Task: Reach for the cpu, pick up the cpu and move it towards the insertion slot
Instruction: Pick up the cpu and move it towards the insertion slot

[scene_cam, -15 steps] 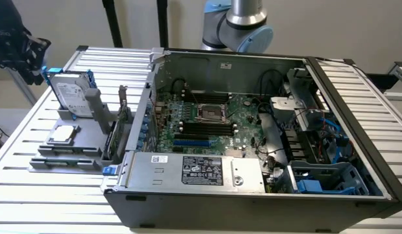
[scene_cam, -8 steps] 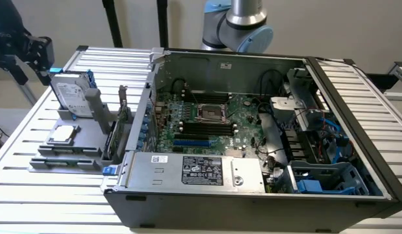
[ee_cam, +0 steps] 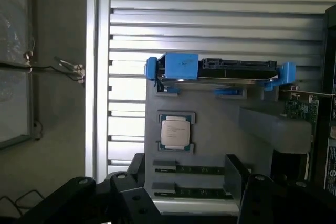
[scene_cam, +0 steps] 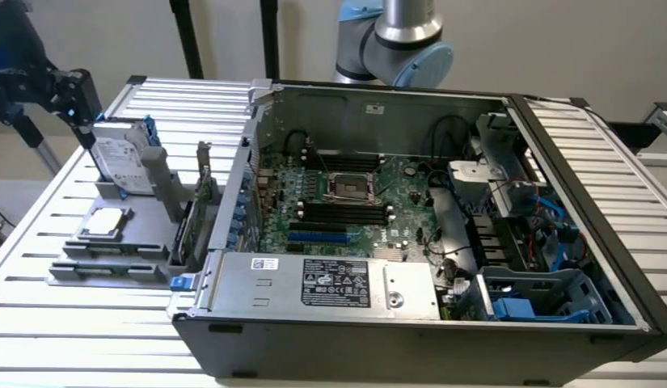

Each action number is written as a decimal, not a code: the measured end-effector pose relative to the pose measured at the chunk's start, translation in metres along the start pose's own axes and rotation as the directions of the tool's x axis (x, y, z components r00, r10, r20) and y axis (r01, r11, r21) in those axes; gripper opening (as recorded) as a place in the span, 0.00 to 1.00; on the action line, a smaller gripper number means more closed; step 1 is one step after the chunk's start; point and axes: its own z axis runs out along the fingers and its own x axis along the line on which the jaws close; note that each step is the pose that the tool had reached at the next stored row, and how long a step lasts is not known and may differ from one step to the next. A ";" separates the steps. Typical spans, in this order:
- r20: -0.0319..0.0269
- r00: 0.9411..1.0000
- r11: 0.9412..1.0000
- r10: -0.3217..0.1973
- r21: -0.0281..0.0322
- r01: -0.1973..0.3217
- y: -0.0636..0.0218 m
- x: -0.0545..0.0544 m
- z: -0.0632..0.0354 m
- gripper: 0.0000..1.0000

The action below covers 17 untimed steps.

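Note:
The cpu (scene_cam: 104, 222) is a small silver square chip lying flat in a holder on the grey fixture (scene_cam: 149, 242), at the exterior view's left. In the wrist view the cpu (ee_cam: 176, 132) lies beyond my open gripper (ee_cam: 186, 182), whose black fingers (ee_cam: 137, 167) stand wide apart with nothing between them. In the exterior view the gripper (scene_cam: 74, 105) hangs high at the far left, above and behind the fixture, apart from the chip. The insertion slot (scene_cam: 352, 187) is a metal-framed square socket on the green board inside the open computer case.
A silver hard drive (scene_cam: 123, 158) with blue rails (ee_cam: 178, 66) stands upright on the fixture behind the cpu. Memory sticks (ee_cam: 194, 170) lie in the fixture's near slots. An expansion card (scene_cam: 193, 210) stands between fixture and case wall (scene_cam: 242, 162). The slatted metal table (scene_cam: 52, 323) extends around.

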 end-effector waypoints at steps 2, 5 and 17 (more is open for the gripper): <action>0.000 1.000 1.000 0.000 0.000 0.000 -0.0001 0.000 0.0038 0.71; 0.000 1.000 1.000 0.000 0.000 0.000 -0.0003 0.002 0.0092 0.71; 0.000 1.000 1.000 0.000 0.000 0.000 -0.0012 0.008 0.0310 0.71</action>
